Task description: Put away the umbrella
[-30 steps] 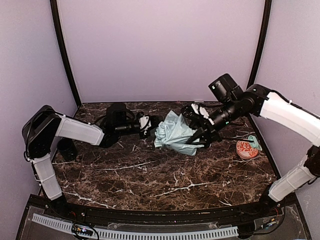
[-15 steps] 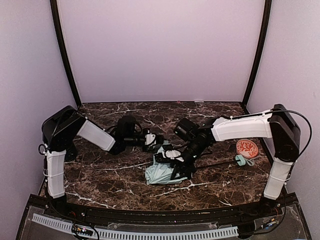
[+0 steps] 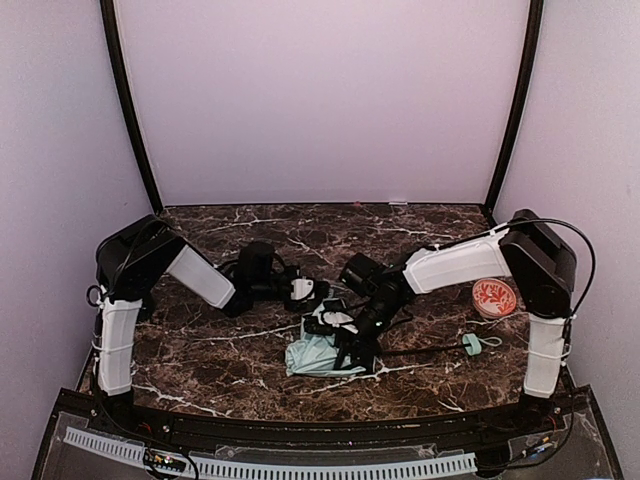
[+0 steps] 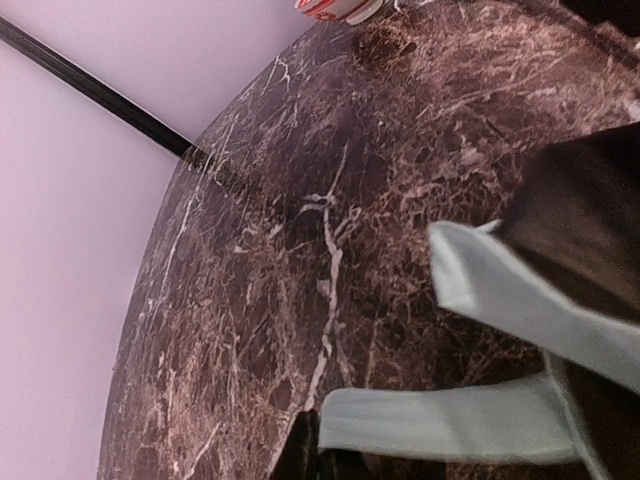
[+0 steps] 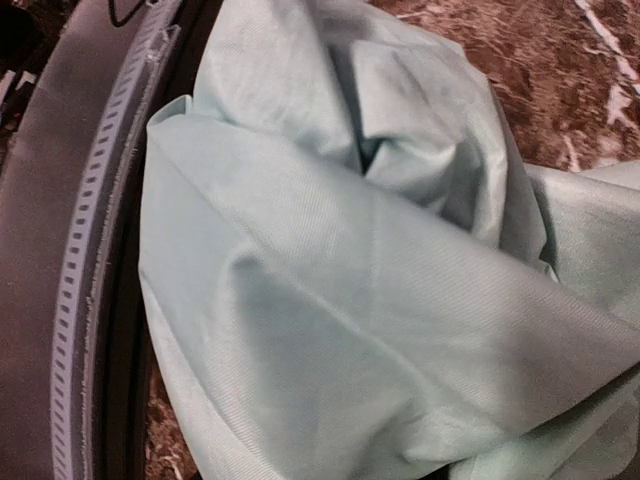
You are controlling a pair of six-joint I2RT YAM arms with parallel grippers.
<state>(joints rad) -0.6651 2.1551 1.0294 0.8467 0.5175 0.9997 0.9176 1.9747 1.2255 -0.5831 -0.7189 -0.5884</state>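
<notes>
Pale lilac walls (image 3: 320,100) close in your workspace on three sides, above a dark brown marble-patterned table (image 3: 200,350). Your two white-and-black arms reach inward and meet near the table's middle. The left arm (image 3: 195,275) stretches low from the left, and the right arm (image 3: 455,265) angles down from the right. A grey perforated rail (image 3: 270,466) runs along the near edge.

Between the arms, the umbrella (image 3: 312,355) lies on the table, slightly toward you from centre. Its mint-green fabric is bunched into a rumpled heap, with black ribs (image 3: 360,357) showing at the right side. Its thin black shaft (image 3: 420,351) runs flat along the table to the right. In the right wrist view the crumpled fabric fills nearly the whole picture, with the rail just beside it.

A patterned orange-red bowl (image 3: 494,297) sits near the table's right edge, apart from the heap and just behind the shaft's far end.

Your right gripper (image 3: 352,342) is down against the heap's right side, among the ribs. Fabric hides its grip in both views, so you cannot tell whether it is spread or pinching. Your left gripper (image 3: 316,296) hovers just behind the heap, pressed shut. The left wrist view shows mint folds right at it, but you cannot tell whether any fabric is caught.

The small mint handle (image 3: 472,345) rests on the table at the shaft's right end, its strap (image 3: 490,341) looped beside it.
</notes>
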